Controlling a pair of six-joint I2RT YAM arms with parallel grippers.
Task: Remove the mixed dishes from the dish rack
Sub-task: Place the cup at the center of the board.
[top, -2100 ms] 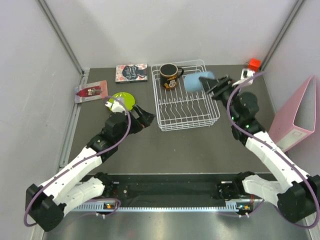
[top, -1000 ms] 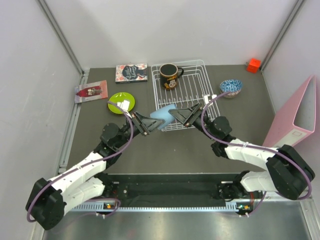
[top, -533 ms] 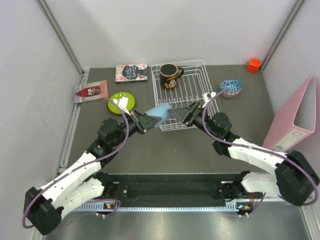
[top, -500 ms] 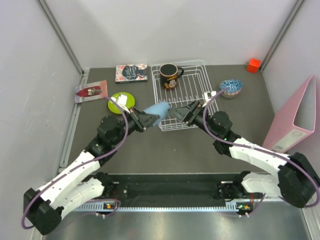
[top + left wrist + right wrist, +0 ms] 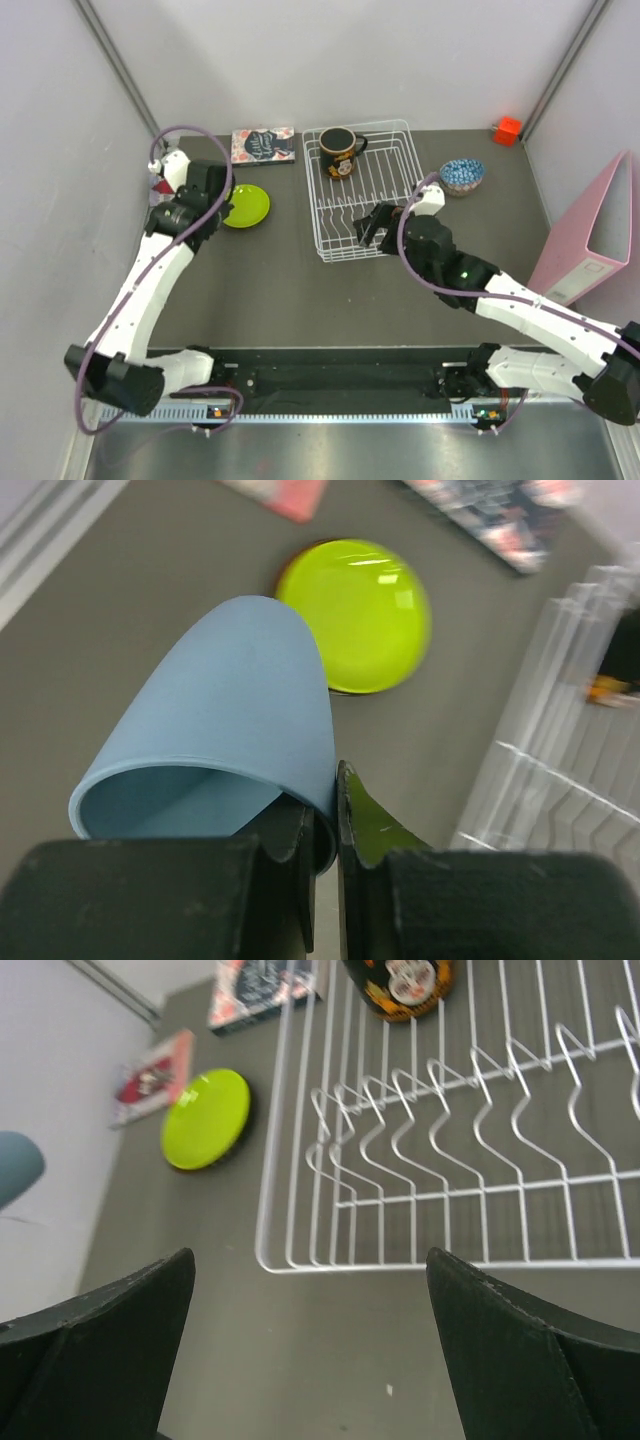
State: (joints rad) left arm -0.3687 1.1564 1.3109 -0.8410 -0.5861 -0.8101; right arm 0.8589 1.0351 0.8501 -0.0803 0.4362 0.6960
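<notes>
The cup (image 5: 215, 700) lies sideways in the left fingers (image 5: 367, 822) — they pinch its wall tight, over the tabletop (image 5: 130, 610) near the plate (image 5: 360, 615). The right fingers (image 5: 100, 1350) stand wide, holding nothing — above the rack's (image 5: 380, 200) near edge; the mug (image 5: 340, 152) sits at its far end.
</notes>
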